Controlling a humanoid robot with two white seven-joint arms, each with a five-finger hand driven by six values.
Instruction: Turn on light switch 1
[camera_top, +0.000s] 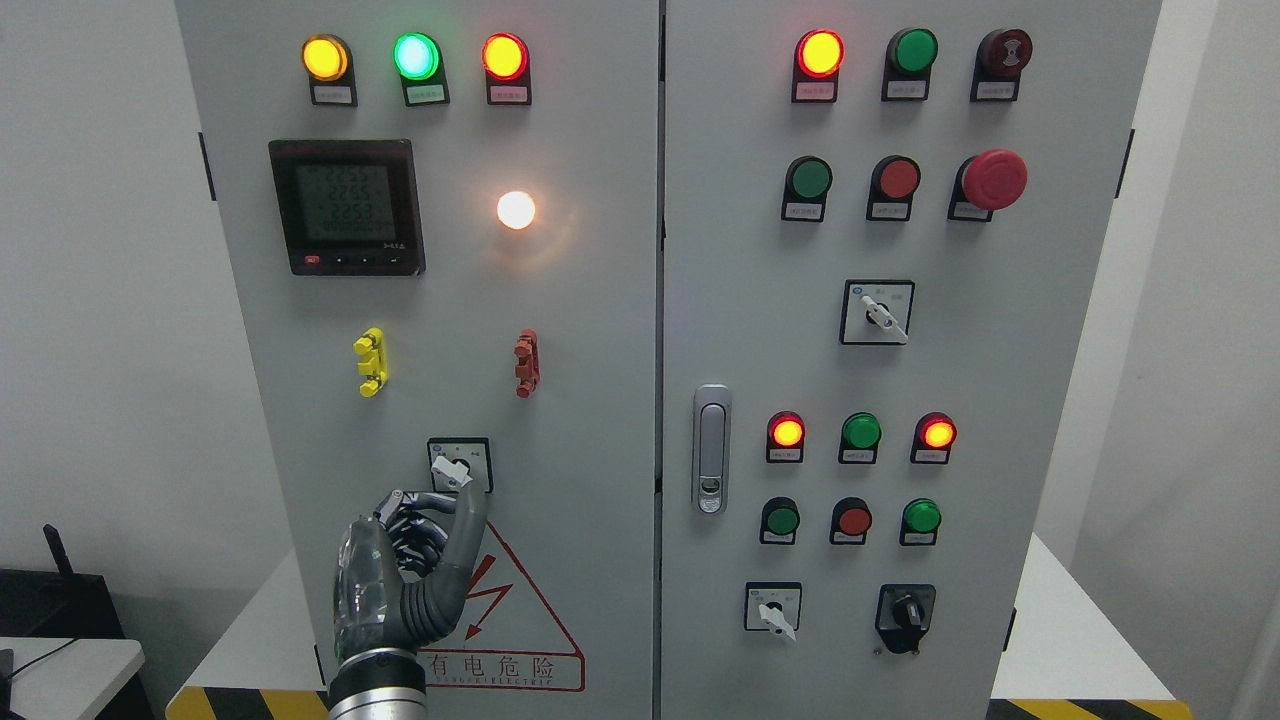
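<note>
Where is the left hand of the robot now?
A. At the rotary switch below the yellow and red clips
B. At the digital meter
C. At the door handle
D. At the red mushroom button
A: the left hand reaches up to the rotary switch on the left door.

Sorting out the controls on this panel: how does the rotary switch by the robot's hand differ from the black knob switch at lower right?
The rotary switch has a white lever on a square black-framed plate; the black knob switch is all black. The left hand is at the first; nothing is near the second. Both are turn-type selectors.
</note>
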